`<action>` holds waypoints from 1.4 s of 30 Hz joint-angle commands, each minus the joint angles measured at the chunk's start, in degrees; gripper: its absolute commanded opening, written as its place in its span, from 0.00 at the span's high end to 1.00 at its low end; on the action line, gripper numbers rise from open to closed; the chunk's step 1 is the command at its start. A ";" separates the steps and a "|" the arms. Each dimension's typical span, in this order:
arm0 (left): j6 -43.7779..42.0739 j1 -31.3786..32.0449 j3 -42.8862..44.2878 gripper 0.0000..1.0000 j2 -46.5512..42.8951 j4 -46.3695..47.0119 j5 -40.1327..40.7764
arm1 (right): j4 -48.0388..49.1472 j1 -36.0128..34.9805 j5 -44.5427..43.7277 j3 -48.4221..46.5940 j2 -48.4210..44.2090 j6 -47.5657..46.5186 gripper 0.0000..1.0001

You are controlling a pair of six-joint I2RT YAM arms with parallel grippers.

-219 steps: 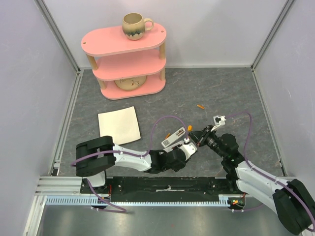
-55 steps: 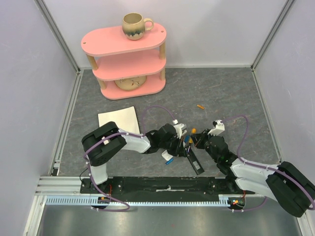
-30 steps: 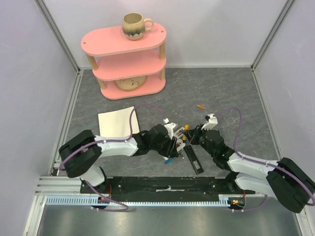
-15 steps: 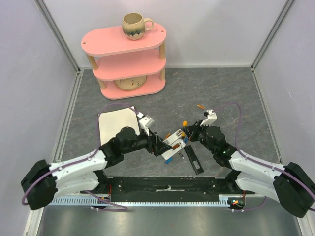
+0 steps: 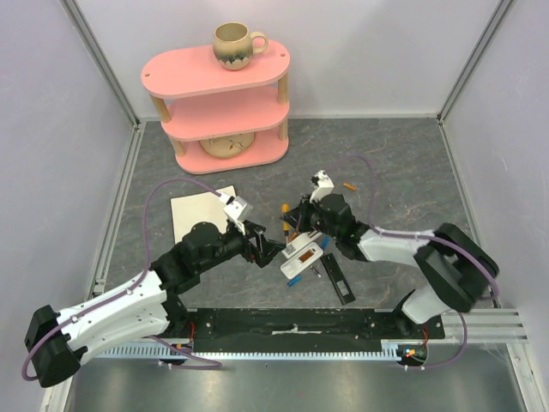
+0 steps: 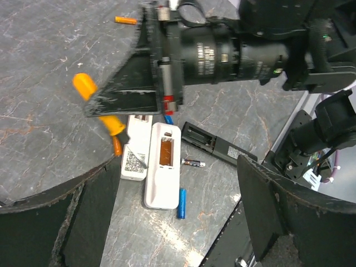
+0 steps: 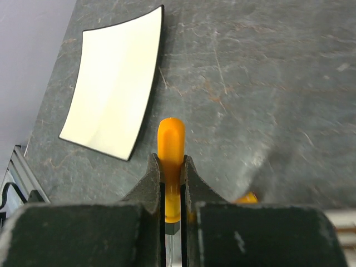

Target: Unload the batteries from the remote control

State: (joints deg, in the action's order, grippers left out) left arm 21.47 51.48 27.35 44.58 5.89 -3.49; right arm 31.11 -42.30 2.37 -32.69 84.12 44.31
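The white remote (image 5: pixel 302 257) lies face down on the table, its battery bay open and showing orange-brown inside (image 6: pixel 162 164). Its cover (image 6: pixel 133 161) lies beside it. One blue battery (image 5: pixel 294 279) lies loose by the remote's near end, also in the left wrist view (image 6: pixel 181 203). A second blue cell (image 5: pixel 325 243) shows partly at the far end. A darker cell (image 6: pixel 192 163) lies beside the remote. My left gripper (image 5: pixel 269 249) hangs open and empty above them (image 6: pixel 178 222). My right gripper (image 5: pixel 292 228) is shut on the orange-handled screwdriver (image 7: pixel 171 156).
A long black strip (image 5: pixel 339 279) lies right of the white remote. A white square pad (image 5: pixel 206 219) lies to the left. A small orange piece (image 5: pixel 348 185) lies farther back. A pink shelf (image 5: pixel 225 107) with a mug stands at the back.
My right gripper has swung left over the white remote with the screwdriver. My left gripper has drawn back to the left, away from the remote, which now lies on the table.
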 commanded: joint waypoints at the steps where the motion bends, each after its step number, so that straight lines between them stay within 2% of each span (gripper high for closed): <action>1: -2.84 -0.16 1.74 0.09 -0.89 -2.11 1.73 | 2.90 -0.67 2.81 -9.65 9.21 1.48 0.99; 6: -2.14 -0.24 0.86 0.09 -0.90 -2.81 1.82 | -1.57 -0.68 2.73 -16.70 18.87 1.39 0.94; 11: -1.87 -0.16 0.77 0.09 -1.86 -4.39 2.25 | -5.09 -0.68 3.78 -22.50 25.91 0.16 0.83; 16: -1.52 -0.16 -0.19 0.09 -3.18 -5.10 3.31 | -6.94 -0.67 3.78 -23.92 27.51 -0.81 0.67; 21: -0.91 -0.16 -0.81 0.10 -3.44 -5.54 5.51 | -6.07 -0.59 3.61 -22.78 24.79 -3.18 0.42; 23: -0.73 -0.24 -0.90 0.10 -3.18 -5.54 6.12 | -4.23 -0.67 3.17 -21.46 21.89 -3.71 0.31; 29: -0.20 -0.24 -1.08 0.10 -1.87 -5.54 8.93 | -4.66 -0.67 -0.61 -16.81 11.79 -9.06 0.13; 35: 0.32 -0.16 -0.64 0.11 -1.16 -5.54 13.41 | -11.59 -0.67 -10.00 -11.01 -3.24 -14.86 0.05; 37: 0.59 -0.16 -0.81 0.11 -1.25 -5.54 16.12 | -14.74 -0.67 -14.73 -8.98 -10.61 -16.36 0.02; 41: 0.67 -0.16 -0.99 0.11 -1.16 -5.28 20.62 | -20.82 -0.67 -22.38 -2.93 -24.41 -21.53 0.02; 42: 0.67 -0.16 -1.07 0.11 -1.16 -5.19 22.54 | -22.22 -0.67 -24.15 -1.95 -30.36 -21.99 0.02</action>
State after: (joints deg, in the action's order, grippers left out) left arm 21.26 51.44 26.46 43.35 -0.73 11.20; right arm 15.88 -42.96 -10.74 -38.79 66.32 28.56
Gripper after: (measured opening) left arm 0.897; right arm 0.979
